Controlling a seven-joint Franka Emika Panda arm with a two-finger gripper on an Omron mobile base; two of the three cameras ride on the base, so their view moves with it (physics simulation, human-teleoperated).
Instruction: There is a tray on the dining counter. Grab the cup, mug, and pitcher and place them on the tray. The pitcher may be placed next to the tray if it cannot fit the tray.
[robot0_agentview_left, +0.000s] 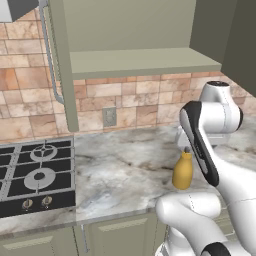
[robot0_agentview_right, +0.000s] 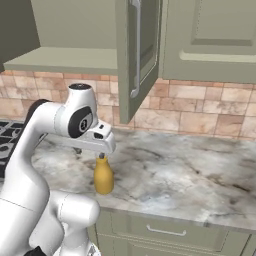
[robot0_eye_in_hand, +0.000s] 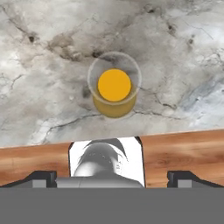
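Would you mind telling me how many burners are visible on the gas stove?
2: both on the gas stove at left, a rear burner and a front burner. More may lie beyond the picture's edge.

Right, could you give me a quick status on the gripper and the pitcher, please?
Gripper open, empty, just short of the pitcher. Pitcher upright on the marbled counter near its front edge, untouched. Nothing beside it; open cabinet door hangs higher up.
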